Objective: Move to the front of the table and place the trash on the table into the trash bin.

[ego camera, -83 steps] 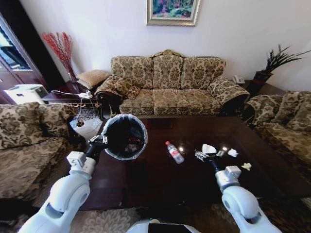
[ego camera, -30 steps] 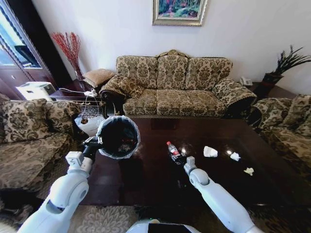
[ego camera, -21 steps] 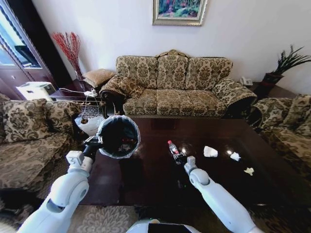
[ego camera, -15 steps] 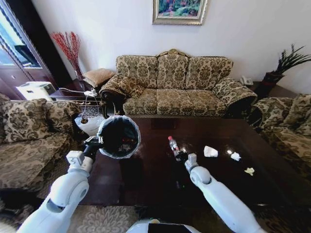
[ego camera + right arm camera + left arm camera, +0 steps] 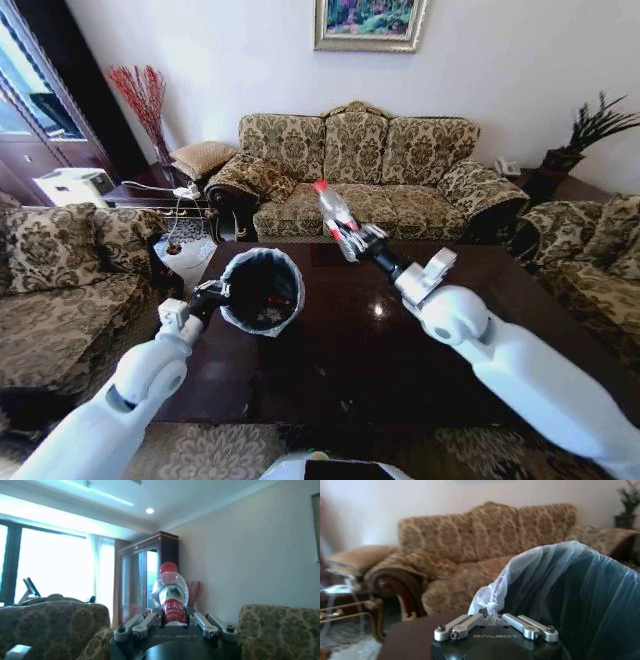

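The right gripper (image 5: 352,240) pinches the bottle (image 5: 333,213), cap up, above the table's (image 5: 420,375) far edge. The left gripper (image 5: 214,293) clamps the bin's (image 5: 262,290) rim by the table's left edge.

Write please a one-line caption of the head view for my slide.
Right gripper lifts the clear bottle above the dark table, while left gripper holds the lined trash bin.

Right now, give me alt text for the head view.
The right end effector holds a clear bottle with a red cap raised above the dark table. The left end effector grips the rim of the lined trash bin over the table's left part, with a patterned sofa behind.
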`<state>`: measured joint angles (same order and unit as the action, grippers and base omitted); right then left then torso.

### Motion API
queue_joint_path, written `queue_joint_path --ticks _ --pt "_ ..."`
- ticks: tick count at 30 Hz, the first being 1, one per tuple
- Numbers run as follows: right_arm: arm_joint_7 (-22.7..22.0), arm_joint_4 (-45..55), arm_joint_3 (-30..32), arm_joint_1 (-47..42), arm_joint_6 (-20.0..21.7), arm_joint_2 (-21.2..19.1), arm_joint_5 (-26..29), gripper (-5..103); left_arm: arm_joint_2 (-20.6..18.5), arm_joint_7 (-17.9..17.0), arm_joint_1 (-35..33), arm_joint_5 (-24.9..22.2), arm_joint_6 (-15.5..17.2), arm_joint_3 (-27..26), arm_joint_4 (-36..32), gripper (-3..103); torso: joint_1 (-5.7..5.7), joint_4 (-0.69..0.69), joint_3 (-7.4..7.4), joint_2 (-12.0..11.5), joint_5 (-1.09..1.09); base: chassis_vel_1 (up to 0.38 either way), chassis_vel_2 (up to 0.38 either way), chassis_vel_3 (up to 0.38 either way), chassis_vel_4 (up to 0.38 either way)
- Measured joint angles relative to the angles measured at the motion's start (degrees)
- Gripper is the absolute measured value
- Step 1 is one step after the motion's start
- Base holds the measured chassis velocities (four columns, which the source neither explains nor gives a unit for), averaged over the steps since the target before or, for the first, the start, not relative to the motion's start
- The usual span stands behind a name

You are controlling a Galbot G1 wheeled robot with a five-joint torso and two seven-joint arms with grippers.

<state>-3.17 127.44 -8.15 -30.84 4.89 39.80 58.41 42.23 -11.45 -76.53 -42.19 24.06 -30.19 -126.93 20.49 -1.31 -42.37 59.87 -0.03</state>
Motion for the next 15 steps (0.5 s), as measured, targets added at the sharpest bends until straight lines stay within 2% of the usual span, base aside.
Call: queue_joint_path --ticks 2,3,4,7,11,15 --pt "1.49 0.04 -1.86 2.06 0.0 0.35 0.61 19 -2.71 0.05 3.99 -3.7 1.64 2.92 0.94 0 0.0 0.02 0.0 0.0 0.01 0.0 0.0 0.0 0.0" --pt "1.49 0.04 -1.86 2.06 0.0 0.35 0.61 19 -2.71 0.05 3.99 -3.7 1.64 2.92 0.94 0 0.0 0.02 0.0 0.0 0.01 0.0 0.0 0.0 0.0" --pt "2.69 -0.64 -3.74 3.85 -0.02 1.04 0.97 19 -5.43 0.03 9.24 -7.76 3.56 6.14 2.18 0 0.0 0.02 0.0 0.0 0.03 0.0 0.0 0.0 0.0" --pt "5.15 -2.6 -6.6 5.19 -0.23 2.4 -0.1 19 -8.16 -0.36 19.0 -12.2 5.72 11.41 4.59 0 0.01 0.02 0.0 0.0 0.05 0.0 0.0 0.0 0.0" --pt "6.96 -5.33 -8.65 4.76 -0.93 3.95 -3.33 19 -8.6 -0.61 23.81 -14.13 7.05 14.71 5.75 0 0.01 0.03 -0.01 0.0 0.02 0.0 0.0 0.0 0.0" --pt "7.14 -7.77 -10.38 4.45 -1.45 6.25 -6.97 16 -8.26 -1.18 24.42 -14.82 7.71 15.6 5.78 0 0.01 -0.01 0.0 0.0 0.03 0.0 0.0 0.0 0.0"
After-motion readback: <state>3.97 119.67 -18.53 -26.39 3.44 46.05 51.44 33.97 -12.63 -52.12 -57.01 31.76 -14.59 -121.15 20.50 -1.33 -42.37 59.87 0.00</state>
